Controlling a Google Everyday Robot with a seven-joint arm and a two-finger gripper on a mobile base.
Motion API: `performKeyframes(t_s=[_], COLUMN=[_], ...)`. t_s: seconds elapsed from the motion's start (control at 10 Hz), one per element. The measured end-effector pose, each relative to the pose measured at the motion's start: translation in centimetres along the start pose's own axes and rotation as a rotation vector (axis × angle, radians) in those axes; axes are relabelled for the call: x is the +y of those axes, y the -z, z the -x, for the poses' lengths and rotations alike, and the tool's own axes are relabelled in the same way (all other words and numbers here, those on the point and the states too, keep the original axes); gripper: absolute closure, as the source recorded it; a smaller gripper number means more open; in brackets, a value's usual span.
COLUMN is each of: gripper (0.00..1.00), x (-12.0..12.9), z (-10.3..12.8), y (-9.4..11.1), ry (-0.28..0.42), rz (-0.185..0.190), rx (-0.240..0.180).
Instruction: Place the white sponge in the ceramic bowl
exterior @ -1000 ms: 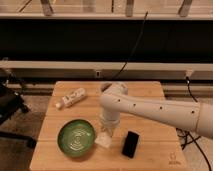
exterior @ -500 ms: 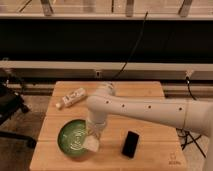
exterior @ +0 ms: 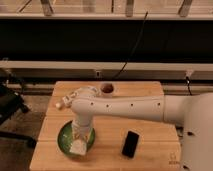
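Observation:
The ceramic bowl is green and round and sits at the front left of the wooden table. My gripper reaches down over the bowl from my white arm. The white sponge is a small pale block at the gripper's tip, over the bowl's inside. I cannot tell whether it rests on the bowl's bottom.
A black phone lies on the table right of the bowl. A white bottle lies at the left behind my arm. A small cup with dark contents stands at the table's back edge. A dark chair stands to the left.
My arm has swung left, carrying the white sponge from beside the bowl's right rim to over the bowl's inside.

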Motion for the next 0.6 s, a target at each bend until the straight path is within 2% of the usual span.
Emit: performKeyframes(t_s=[0.4, 0.5, 0.6], gripper=[1.0, 0.97, 0.88], x=[-1.3, -1.6, -1.7], z=[-2.5, -3.2, -3.6], y=[-1.8, -1.8, -1.5], ry=[0.023, 0.023, 0.018], rz=[-0.006, -0.016, -0.025], rx=[-0.02, -0.019, -0.015])
